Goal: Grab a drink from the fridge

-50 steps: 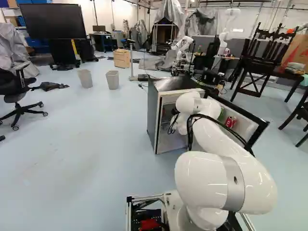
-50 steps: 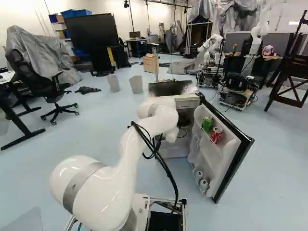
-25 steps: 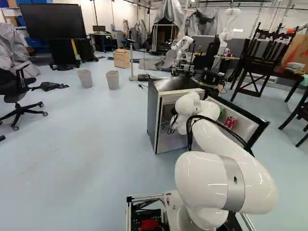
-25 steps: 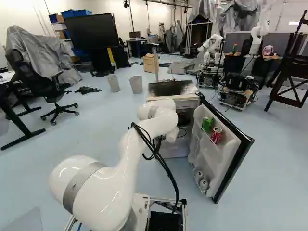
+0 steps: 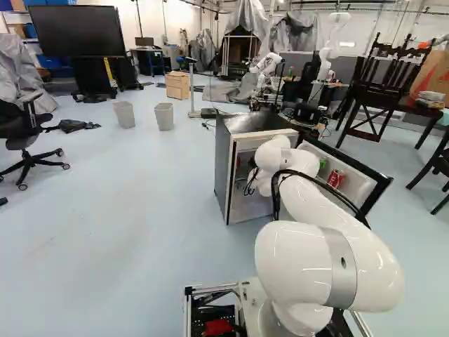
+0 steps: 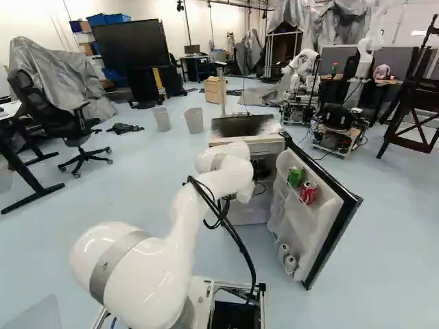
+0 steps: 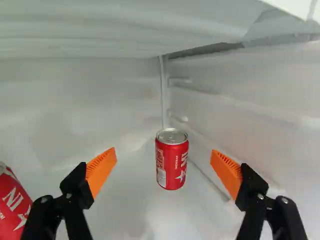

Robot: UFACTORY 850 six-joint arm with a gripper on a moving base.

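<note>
- Standing leftmost on the pale blue floor: chair (image 5: 27, 135), screen (image 5: 76, 31), two bins (image 5: 124, 114).
- Right of them, the open fridge (image 5: 223, 172); the arm (image 5: 330, 210) reaches inside.
- Farther right, its door (image 6: 328, 236) holds a green can (image 6: 295, 177) and red can (image 6: 309, 192).
- Inside, the near can (image 7: 12, 206) sits outside the jaws (image 7: 164, 156), which are spread, gripping nothing.
- Ahead, between them, the far can (image 7: 171, 162) stands upright near the corner.
- White lettering marks both.

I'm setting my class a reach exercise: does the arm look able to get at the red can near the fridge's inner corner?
Probably yes: the end effector is open inside the fridge, and nothing visible stands between it and the upright can ahead. The other red can sits off to one side.
</note>
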